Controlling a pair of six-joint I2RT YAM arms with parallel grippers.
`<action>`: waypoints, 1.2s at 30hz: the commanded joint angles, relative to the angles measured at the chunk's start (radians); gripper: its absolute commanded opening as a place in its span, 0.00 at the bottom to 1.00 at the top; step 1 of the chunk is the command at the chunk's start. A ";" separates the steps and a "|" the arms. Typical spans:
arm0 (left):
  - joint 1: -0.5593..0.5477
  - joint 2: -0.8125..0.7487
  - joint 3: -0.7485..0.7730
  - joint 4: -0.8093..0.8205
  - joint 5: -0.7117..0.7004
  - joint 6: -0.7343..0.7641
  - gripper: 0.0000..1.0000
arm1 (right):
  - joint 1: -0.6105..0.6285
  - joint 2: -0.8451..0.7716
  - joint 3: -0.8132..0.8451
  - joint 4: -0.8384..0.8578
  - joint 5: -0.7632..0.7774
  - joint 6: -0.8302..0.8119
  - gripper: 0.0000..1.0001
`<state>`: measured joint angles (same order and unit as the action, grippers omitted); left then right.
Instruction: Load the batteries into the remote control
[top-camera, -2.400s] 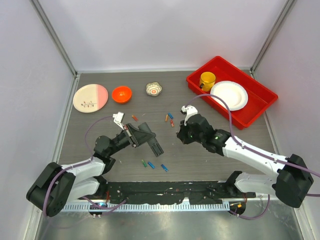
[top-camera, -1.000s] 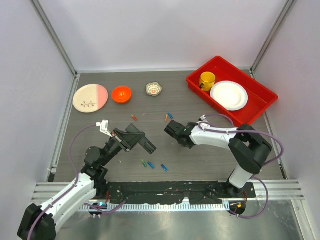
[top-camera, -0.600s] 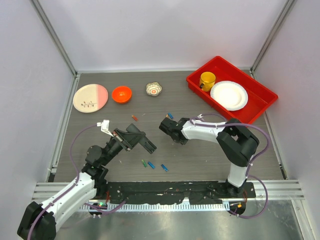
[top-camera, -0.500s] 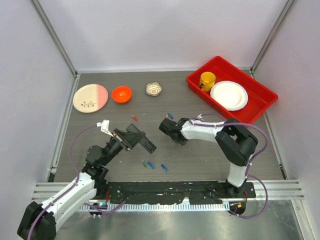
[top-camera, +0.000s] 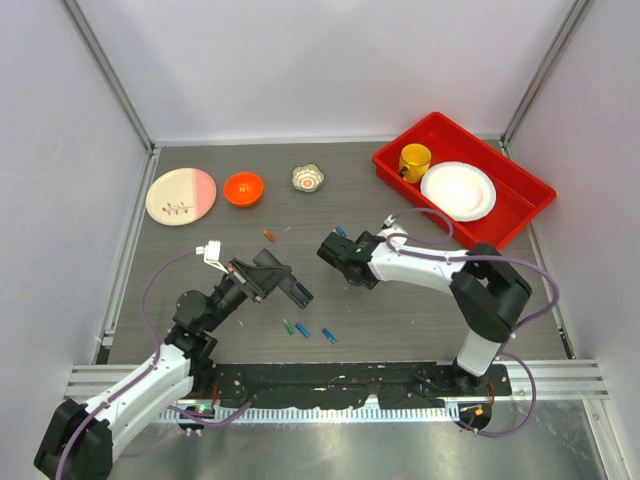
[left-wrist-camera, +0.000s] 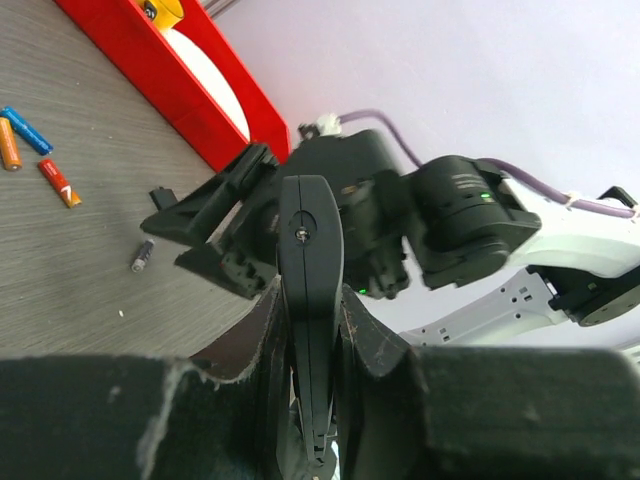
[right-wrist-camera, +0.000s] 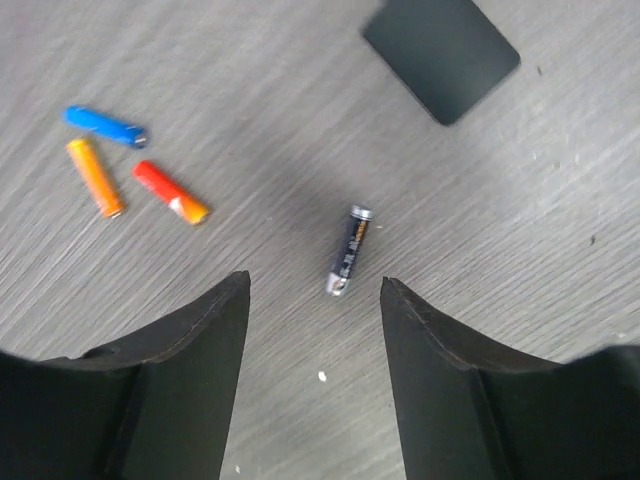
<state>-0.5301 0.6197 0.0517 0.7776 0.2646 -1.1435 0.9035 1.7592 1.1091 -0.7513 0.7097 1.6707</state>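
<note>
The left gripper (left-wrist-camera: 315, 360) is clamped tight on the slim black rectangular plastic remote control (left-wrist-camera: 310, 250), pinching it by its broad faces and holding it up off the grey wood-grain table (top-camera: 380, 320). In the overhead view the remote sits at about 8 o'clock from the table's middle, its free end pointing toward 4 o'clock. The right gripper (right-wrist-camera: 313, 288) hangs low over the table with its jaws spread and nothing held. A small dark cylindrical battery (right-wrist-camera: 347, 262) lies loose on the surface in the gap between the two fingers, touching neither. At that battery's 10 o'clock three more lie close together: a blue cylindrical battery (right-wrist-camera: 104, 125), an orange battery (right-wrist-camera: 94, 177) and a red-and-orange battery (right-wrist-camera: 170, 205). At its 1 o'clock lies a small flat black squarish piece (right-wrist-camera: 441, 52). Seen from overhead, a loose row of three little green and blue batteries (top-camera: 302, 330) lies on the table at 6 o'clock from the remote.
</note>
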 joint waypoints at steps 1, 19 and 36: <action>-0.004 -0.002 -0.003 0.060 0.012 0.005 0.00 | 0.008 -0.153 0.002 0.078 0.096 -0.504 0.64; -0.004 0.031 0.004 0.040 0.045 0.024 0.00 | -0.199 -0.189 -0.144 0.345 -0.668 -1.585 0.81; -0.004 0.018 0.010 0.022 0.036 0.031 0.00 | -0.248 -0.081 -0.109 0.403 -0.668 -1.608 0.80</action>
<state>-0.5301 0.6209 0.0513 0.7650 0.2913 -1.1385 0.6731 1.6604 0.9634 -0.3958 0.0654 0.0803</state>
